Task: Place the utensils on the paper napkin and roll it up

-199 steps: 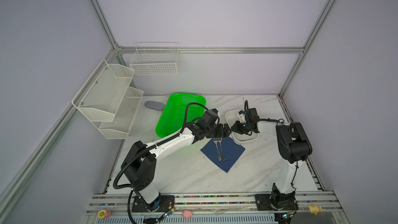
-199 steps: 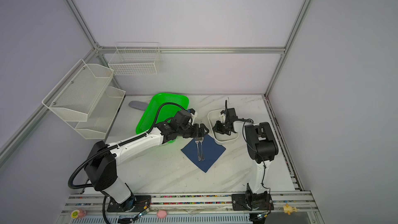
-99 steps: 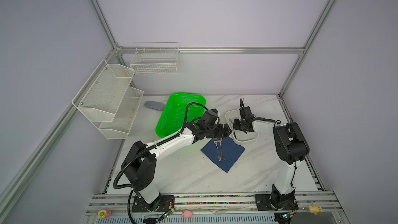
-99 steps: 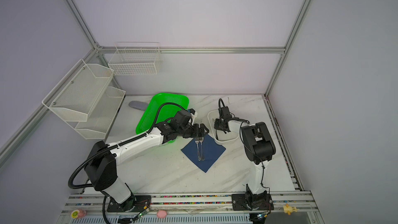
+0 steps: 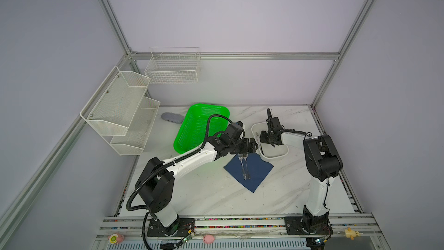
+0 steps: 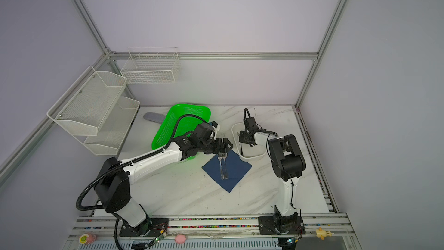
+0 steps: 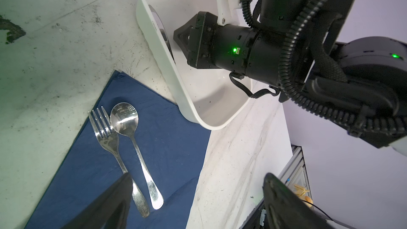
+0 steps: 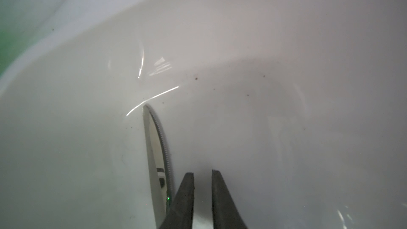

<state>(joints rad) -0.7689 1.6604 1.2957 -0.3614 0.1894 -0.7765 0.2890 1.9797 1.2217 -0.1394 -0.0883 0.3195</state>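
Observation:
A fork (image 7: 110, 142) and a spoon (image 7: 124, 117) lie side by side on the dark navy paper napkin (image 5: 254, 171), which is spread flat on the marble table. My left gripper (image 7: 197, 176) hovers open over the napkin's far corner, empty, at the heads of the two utensils. A knife (image 8: 155, 148) rests inside the white tray (image 5: 278, 156), along its left wall. My right gripper (image 8: 203, 172) is down in that tray with a narrow gap between its fingers. Nothing sits in the gap; the knife lies just outside one finger.
The green basket (image 5: 192, 128) stands left of the left gripper (image 5: 252, 146), behind the napkin. White mesh shelves (image 5: 120, 107) and a wire basket (image 5: 171, 68) hang on the walls. A grey flat object (image 5: 171, 117) lies at the back left.
My right gripper has turned and shifted a little farther back inside the tray. The left arm, the napkin, the fork and the spoon have stayed put.

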